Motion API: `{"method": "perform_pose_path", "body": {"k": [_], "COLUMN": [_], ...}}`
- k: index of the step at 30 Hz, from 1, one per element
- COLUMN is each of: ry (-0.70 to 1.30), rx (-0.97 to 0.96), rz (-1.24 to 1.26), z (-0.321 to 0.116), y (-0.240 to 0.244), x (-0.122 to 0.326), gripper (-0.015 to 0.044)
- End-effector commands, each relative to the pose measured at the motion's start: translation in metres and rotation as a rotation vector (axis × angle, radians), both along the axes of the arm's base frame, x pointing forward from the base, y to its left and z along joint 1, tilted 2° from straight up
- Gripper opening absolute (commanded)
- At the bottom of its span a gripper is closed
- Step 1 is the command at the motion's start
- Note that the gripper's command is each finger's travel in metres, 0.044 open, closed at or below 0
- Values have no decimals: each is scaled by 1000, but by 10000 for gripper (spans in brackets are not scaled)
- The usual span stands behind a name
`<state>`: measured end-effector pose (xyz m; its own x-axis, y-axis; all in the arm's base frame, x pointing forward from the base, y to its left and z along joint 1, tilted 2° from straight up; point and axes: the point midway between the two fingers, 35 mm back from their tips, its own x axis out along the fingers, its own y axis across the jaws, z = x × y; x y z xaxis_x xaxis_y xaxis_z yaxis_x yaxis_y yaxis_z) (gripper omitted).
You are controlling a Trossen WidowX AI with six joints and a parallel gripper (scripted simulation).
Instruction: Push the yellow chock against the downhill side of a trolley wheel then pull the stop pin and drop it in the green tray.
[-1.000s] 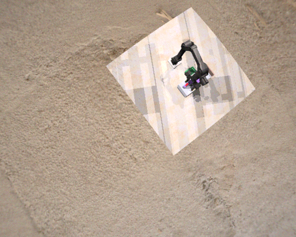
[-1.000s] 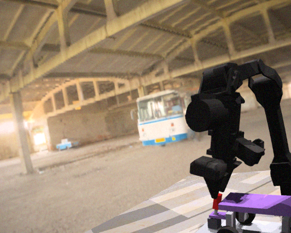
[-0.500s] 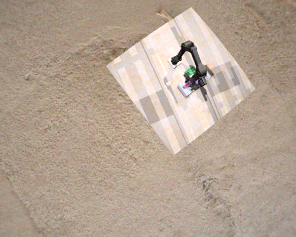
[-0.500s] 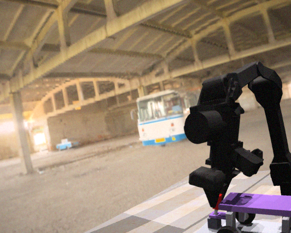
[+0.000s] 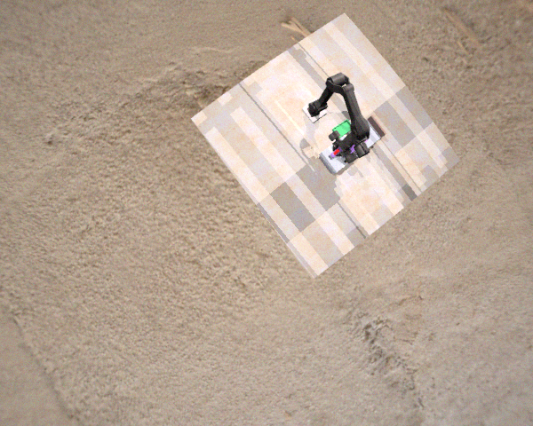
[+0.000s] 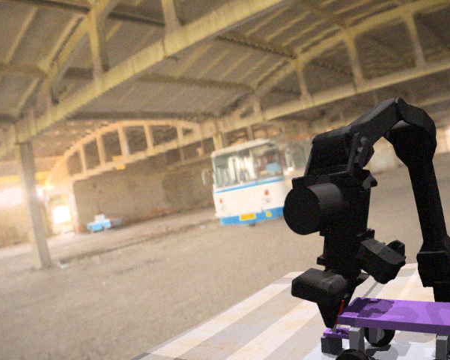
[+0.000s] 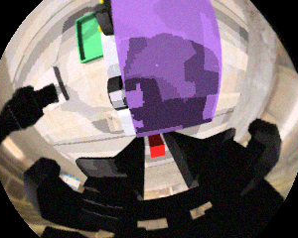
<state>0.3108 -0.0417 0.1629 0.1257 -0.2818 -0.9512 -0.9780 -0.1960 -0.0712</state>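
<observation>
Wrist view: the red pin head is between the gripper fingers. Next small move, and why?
Probably close the gripper firmly on the stop pin before any pull. Its red head sits between the fingers at the end of the purple trolley, but a firm grip isn't evident.
</observation>
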Motion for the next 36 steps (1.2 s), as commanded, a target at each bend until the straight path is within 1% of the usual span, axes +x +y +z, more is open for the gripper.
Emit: {"method": "perform_pose_path", "body": {"k": [1,9,10,36], "ry": [0,0,0,4], "rx": [0,0,0,0], "rz": [0,0,0,2], "z": [0,0,1,18], "y": [0,0,0,3], "x": [0,0,0,-4], "gripper": [78,25,0,0]}}
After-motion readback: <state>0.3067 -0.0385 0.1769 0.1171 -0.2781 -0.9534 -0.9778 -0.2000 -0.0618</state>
